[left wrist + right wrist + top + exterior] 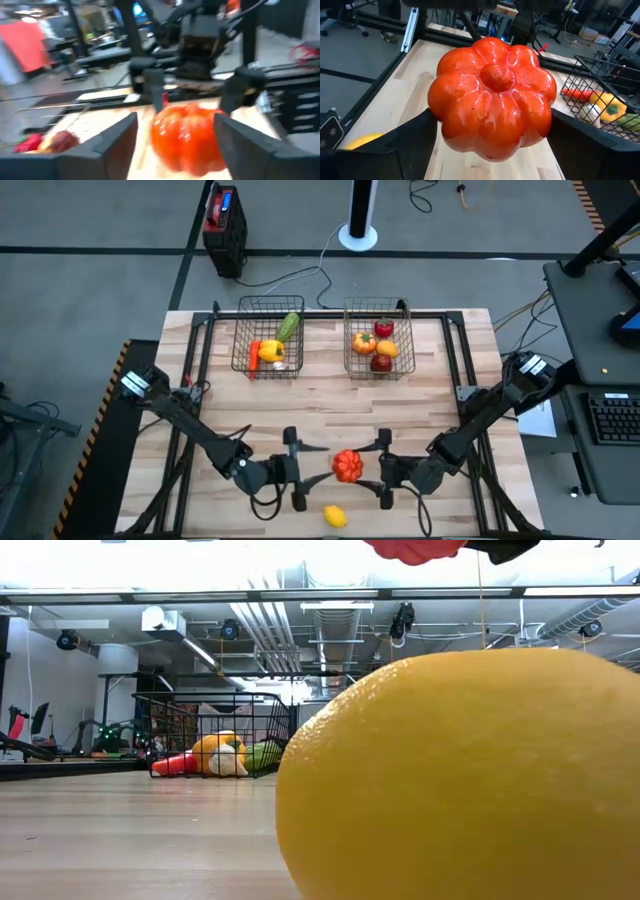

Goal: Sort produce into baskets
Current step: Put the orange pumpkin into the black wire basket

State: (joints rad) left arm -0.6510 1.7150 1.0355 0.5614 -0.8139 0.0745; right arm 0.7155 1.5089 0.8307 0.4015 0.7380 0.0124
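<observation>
Right pincer (pixel 384 472) around red pepper (pixel 347 465)

Bright overhead lighting; blurred left-wrist view.

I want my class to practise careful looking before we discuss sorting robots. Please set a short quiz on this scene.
1. True or false: the lemon lies inside a wire basket.
2. Where is the ribbed red vegetable?
A. in a basket
B. between the left gripper and the right gripper
C. on the floor
3. Fill in: seen from above, the green cucumber lies in the ___ of the two baskets.

Key
1. False: it lies on the table, near the front edge.
2. B
3. left basket
</observation>
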